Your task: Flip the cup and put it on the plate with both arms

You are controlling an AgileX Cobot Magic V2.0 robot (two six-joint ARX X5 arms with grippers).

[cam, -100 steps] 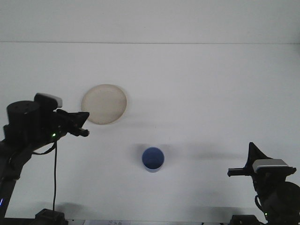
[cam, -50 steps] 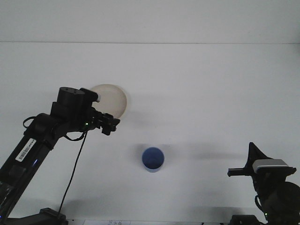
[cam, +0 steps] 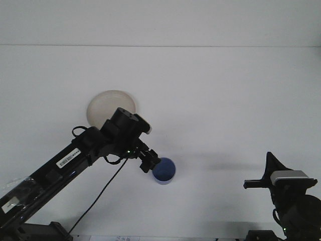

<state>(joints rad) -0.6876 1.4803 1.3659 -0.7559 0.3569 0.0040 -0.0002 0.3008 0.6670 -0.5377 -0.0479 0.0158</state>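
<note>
Near table centre sits one blue cup (cam: 164, 170), open side up, apart from the single beige plate (cam: 107, 105) further back-left. Left arm stretches diagonally from bottom-left, left gripper (cam: 149, 162) at the cup's left rim, finger gap can't tell. Right gripper (cam: 256, 184) parked low at bottom-right, well apart, state unclear. White table (cam: 225, 100).

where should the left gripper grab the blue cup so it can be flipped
By the side wall, coming from the cup's left, where the left gripper already sits. The blue cup stands as a short cylinder with one round end facing the camera, so a side pinch leaves room to rotate it. Whether that end is the mouth is unclear.
</note>
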